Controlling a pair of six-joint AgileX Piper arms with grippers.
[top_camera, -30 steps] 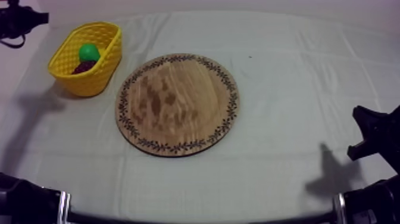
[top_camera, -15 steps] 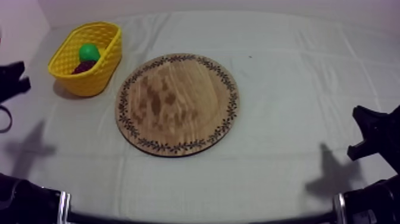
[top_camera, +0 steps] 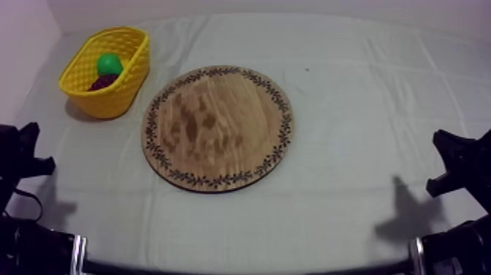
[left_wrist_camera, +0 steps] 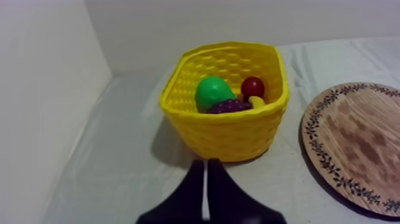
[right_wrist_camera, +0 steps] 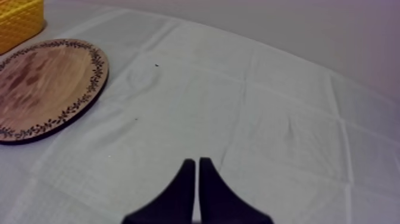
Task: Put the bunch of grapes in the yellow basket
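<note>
The bunch of grapes (left_wrist_camera: 229, 106) lies dark purple inside the yellow basket (left_wrist_camera: 232, 136), beside a green pear (left_wrist_camera: 212, 92), a small red fruit (left_wrist_camera: 253, 86) and a sliver of banana (left_wrist_camera: 258, 102). From above, the basket (top_camera: 109, 100) stands at the table's far left with the pear (top_camera: 109, 63) and the grapes (top_camera: 103, 81) in it. The round wooden board (top_camera: 218, 128) lies bare in the middle. My left gripper (left_wrist_camera: 206, 162) is shut on nothing, a short way in front of the basket, and sits low at the left (top_camera: 31, 146). My right gripper (right_wrist_camera: 197, 161) is shut on nothing, low at the right (top_camera: 447, 159).
A pale wall runs along the table's left and far sides. The grey-white cloth (top_camera: 365, 95) stretches wide to the right of the board. In the right wrist view the board (right_wrist_camera: 41, 86) and a corner of the basket (right_wrist_camera: 18, 24) lie far off.
My left arm has drawn back from beside the basket at the far left down to the table's near left edge. The right arm, board and basket have not moved.
</note>
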